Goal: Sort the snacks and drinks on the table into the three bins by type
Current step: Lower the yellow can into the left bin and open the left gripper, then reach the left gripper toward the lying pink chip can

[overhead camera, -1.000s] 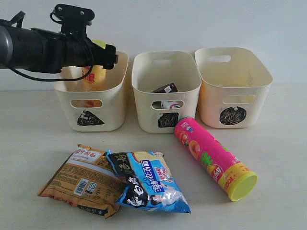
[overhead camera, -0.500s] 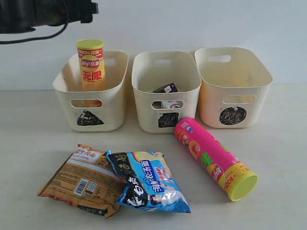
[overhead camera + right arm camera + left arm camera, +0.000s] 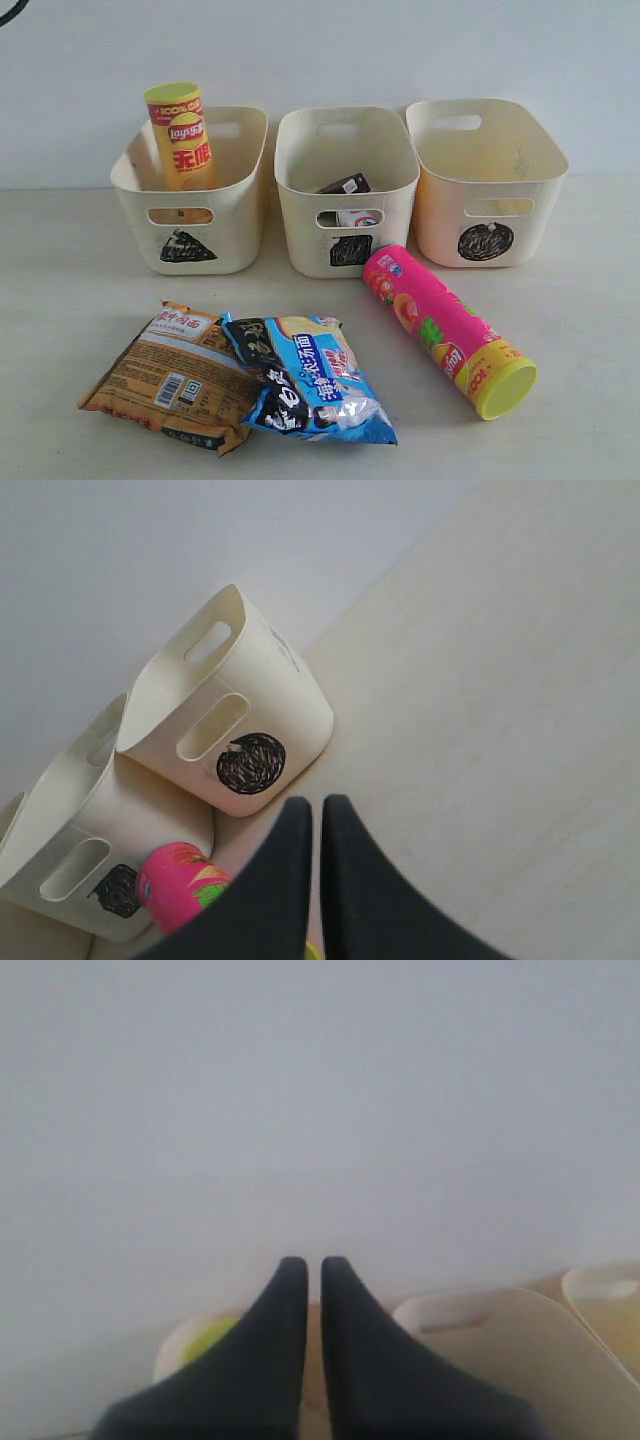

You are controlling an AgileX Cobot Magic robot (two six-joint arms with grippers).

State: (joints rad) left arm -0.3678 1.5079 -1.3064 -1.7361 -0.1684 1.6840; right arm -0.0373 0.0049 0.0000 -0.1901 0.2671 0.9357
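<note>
The yellow-red chip tube [image 3: 181, 137] leans inside the triangle bin [image 3: 190, 190]. A dark purple carton [image 3: 345, 185] and a blue-white carton [image 3: 360, 217] lie in the square bin [image 3: 345, 190]. The circle bin [image 3: 485, 180] shows nothing inside. On the table [image 3: 580, 330] lie the pink chip tube [image 3: 445, 328], the orange-brown bag [image 3: 170, 375] and the blue-black bag [image 3: 305, 375]. Neither arm shows in the exterior view. My left gripper [image 3: 305, 1265] is shut and empty, high above the bins, with the yellow-green lid [image 3: 205, 1340] below it. My right gripper [image 3: 310, 805] is shut and empty on the near side of the pink tube [image 3: 180, 885].
A white wall stands right behind the bins. In the right wrist view the circle bin [image 3: 225, 715] and square bin [image 3: 90, 850] stand side by side, with bare table [image 3: 500, 700] to one side.
The left arm has let go of the yellow-red tube and pulled up and away to the left, out of the exterior view. The tube now leans leftward in the triangle bin.
</note>
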